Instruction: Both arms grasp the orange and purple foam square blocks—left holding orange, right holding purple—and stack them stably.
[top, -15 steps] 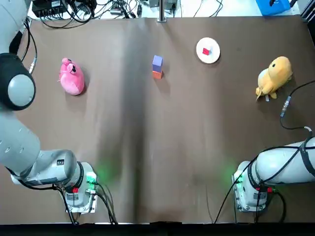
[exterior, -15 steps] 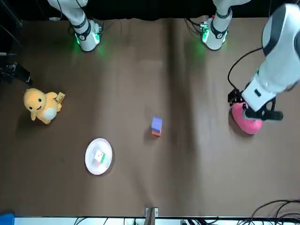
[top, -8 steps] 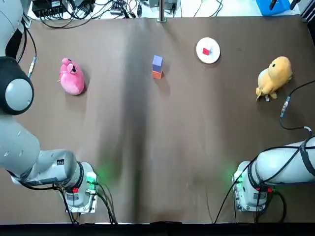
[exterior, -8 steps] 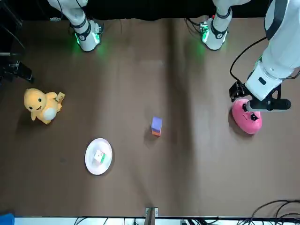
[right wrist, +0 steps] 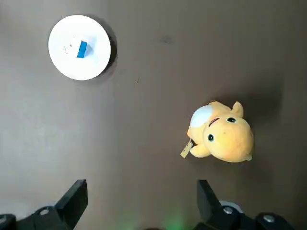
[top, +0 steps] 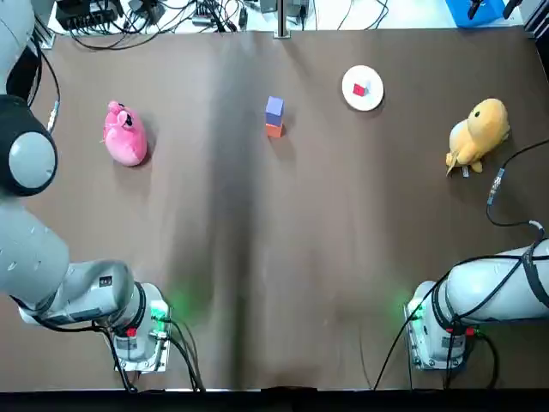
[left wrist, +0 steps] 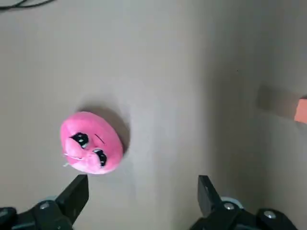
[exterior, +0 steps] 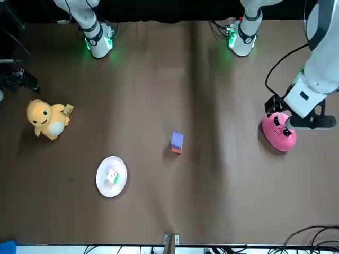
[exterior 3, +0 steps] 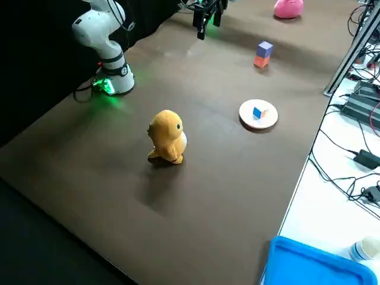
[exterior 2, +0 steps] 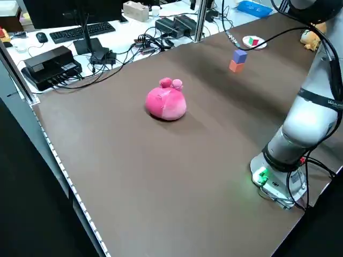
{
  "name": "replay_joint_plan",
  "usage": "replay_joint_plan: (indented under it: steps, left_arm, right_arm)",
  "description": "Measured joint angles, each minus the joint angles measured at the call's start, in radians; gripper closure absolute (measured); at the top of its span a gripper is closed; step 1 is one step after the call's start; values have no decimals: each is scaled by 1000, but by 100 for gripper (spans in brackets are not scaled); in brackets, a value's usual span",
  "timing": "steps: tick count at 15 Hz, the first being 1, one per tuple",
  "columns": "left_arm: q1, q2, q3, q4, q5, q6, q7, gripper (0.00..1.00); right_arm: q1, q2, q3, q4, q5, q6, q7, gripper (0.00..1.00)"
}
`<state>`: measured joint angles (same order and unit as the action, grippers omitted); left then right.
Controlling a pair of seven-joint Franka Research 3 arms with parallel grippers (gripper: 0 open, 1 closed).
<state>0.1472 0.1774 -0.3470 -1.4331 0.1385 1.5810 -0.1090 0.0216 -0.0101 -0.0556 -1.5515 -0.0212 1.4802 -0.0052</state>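
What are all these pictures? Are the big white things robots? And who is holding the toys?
Yes, they are robots: a left arm and a right arm, fixed to a brown table. Each ends in a two-finger pincher called a gripper. All the pictures show one moment, from cameras overhead, across the table, at each side, and on each wrist. On the table are a pink plush toy, a yellow plush toy, a white plate with a little cube, and in the middle a purple block sitting on an orange block. The left gripper looks down on the pink toy, the right gripper on the yellow toy and plate. Both are open and hold nothing.
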Motion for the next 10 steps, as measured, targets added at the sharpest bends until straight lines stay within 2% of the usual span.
replay_joint_plan:
  steps: [7, 10]
  left_arm:
    - [25, -24, -1, 10, -3, -40, 21, 0]
    - [25, -24, -3, 10, -3, -56, -56, 0]
  right_arm:
    - [0, 0, 2, 0, 0, 0, -1, 0]
    - [0, 0, 2, 0, 0, 0, -1, 0]
